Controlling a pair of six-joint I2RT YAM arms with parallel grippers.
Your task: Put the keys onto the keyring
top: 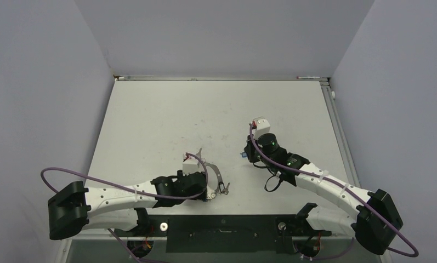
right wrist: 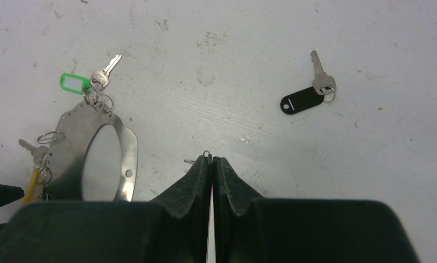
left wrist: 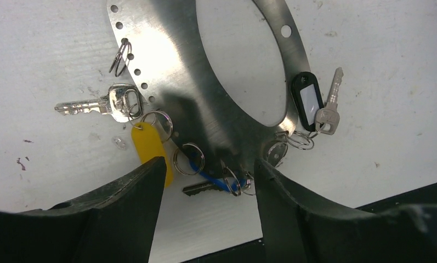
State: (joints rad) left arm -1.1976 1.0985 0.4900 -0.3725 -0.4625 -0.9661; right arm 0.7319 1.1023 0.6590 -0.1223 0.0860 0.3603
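Several small silver keys (left wrist: 90, 105) are hanging by little split rings (left wrist: 188, 159) from the holes of the keyring (left wrist: 172, 71), a broad flat band of grey steel lying on the white table (left wrist: 51, 44) before the left arm. A yellow tag (left wrist: 150, 148) and a green tag (right wrist: 73, 83) are showing at its edge. Over its near rim the left gripper (left wrist: 209, 170) is hovering, fingers apart, gripping nothing. The right gripper (right wrist: 211, 159) is sitting with fingers pressed together and a tiny wire loop (right wrist: 206, 153) peeking out at the tips; whether it is pinched, I cannot tell. One loose black-tagged key (right wrist: 315, 90) is lying well apart from the band. The band is looking stiff, thin and slick, best taken across the flat rim between holes. The keys are looking light and slidey, so the tag is offering the surer hold.
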